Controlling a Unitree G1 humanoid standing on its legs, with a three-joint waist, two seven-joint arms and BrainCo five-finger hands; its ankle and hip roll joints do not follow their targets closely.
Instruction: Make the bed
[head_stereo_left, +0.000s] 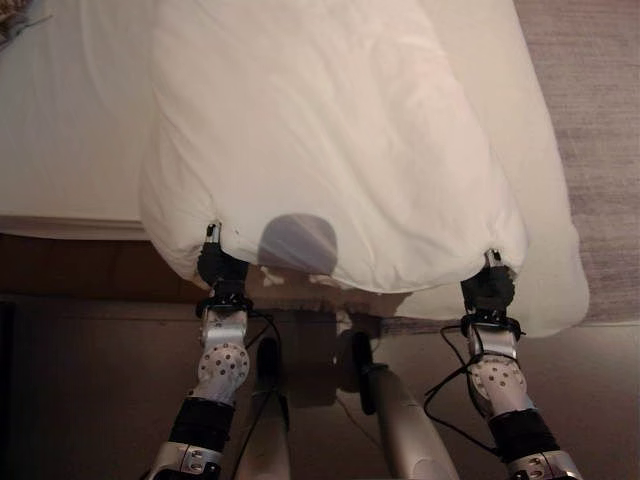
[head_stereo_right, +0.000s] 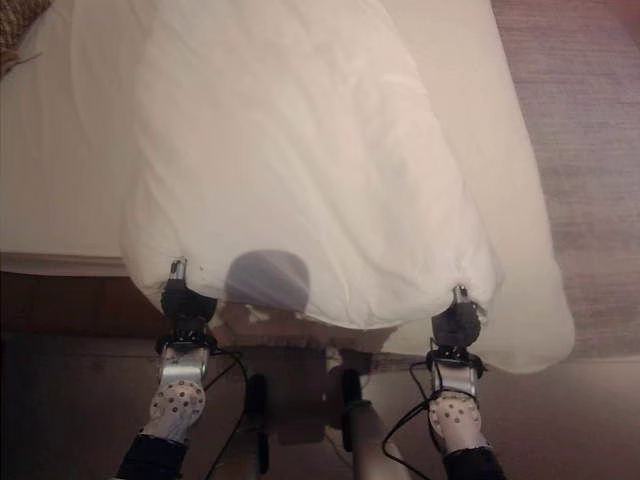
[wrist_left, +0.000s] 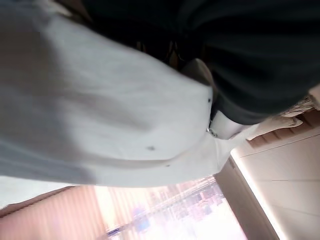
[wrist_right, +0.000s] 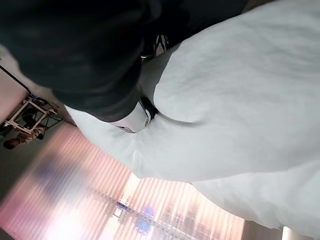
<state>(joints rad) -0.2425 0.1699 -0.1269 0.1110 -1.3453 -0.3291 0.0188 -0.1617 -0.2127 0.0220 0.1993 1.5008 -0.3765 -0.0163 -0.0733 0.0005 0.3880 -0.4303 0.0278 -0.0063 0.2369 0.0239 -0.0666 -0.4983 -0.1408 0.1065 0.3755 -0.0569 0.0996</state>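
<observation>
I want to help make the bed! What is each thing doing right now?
Duvet: stretched out between the hands, near edge lifted off the bed.
Bed sheet: flat, uncovered beside the duvet.
Left hand: shut on the duvet's near corner.
Right hand: shut on the other near corner.

White duvet (head_stereo_left: 330, 140): soft matt cloth, puffy, lightly creased. Mattress sheet (head_stereo_left: 70, 120): smooth matt fabric. Bed base (head_stereo_left: 80, 265): dark wood. Carpet (head_stereo_left: 595, 120): rough-textured, woven.
</observation>
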